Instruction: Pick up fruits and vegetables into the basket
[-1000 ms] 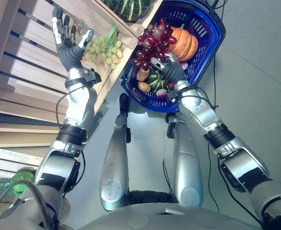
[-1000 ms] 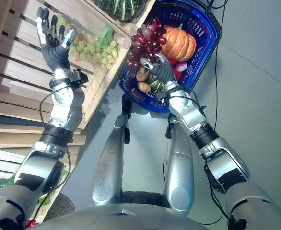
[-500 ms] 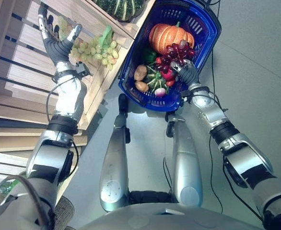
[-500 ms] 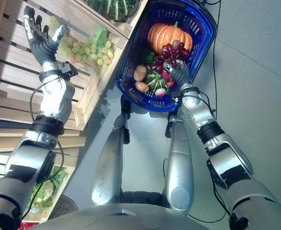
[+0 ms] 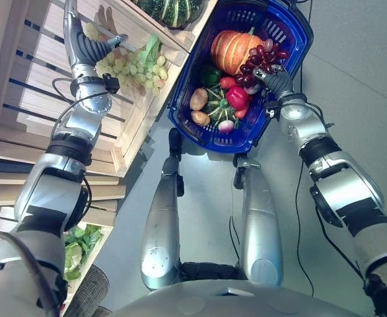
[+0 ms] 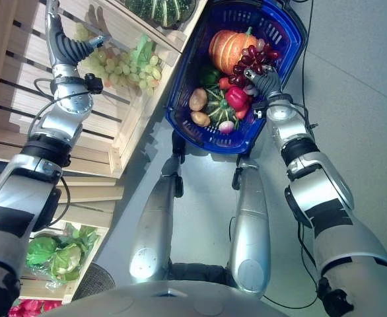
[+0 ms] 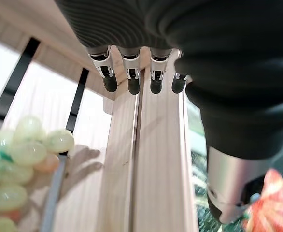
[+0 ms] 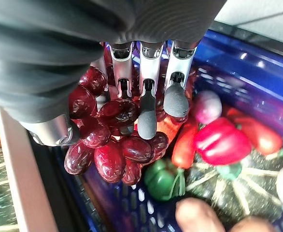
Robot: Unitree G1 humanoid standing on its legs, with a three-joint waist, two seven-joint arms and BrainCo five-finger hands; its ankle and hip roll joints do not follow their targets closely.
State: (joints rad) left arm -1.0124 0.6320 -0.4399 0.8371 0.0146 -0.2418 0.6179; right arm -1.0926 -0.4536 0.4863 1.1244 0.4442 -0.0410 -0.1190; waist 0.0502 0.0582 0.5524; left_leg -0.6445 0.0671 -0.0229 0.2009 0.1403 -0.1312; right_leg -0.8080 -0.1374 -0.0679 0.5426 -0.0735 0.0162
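A bunch of red grapes (image 8: pixel 112 145) hangs in my right hand (image 5: pixel 277 80), whose fingers (image 8: pixel 147 118) curl round it. It is above the right side of the blue basket (image 5: pixel 180 99), beside the orange pumpkin (image 5: pixel 232 49). Below it in the basket lie a red pepper (image 5: pixel 237 97), a striped green squash (image 5: pixel 214 105) and potatoes (image 5: pixel 199 99). My left hand (image 5: pixel 81 46) is raised against the wooden shelf with straight fingers (image 7: pixel 132 82), next to a bunch of green grapes (image 5: pixel 131 66) and holding nothing.
The slatted wooden shelf (image 5: pixel 28 99) runs along the left. A dark green squash (image 5: pixel 174 10) sits on an upper tray. Leafy greens (image 5: pixel 81 241) lie low on the left. Grey floor (image 5: pixel 352 86) spreads to the right of the basket.
My right hand has carried the red grapes from the basket's left rim across to its right side. The left hand has sunk a little along the shelf beside the green grapes.
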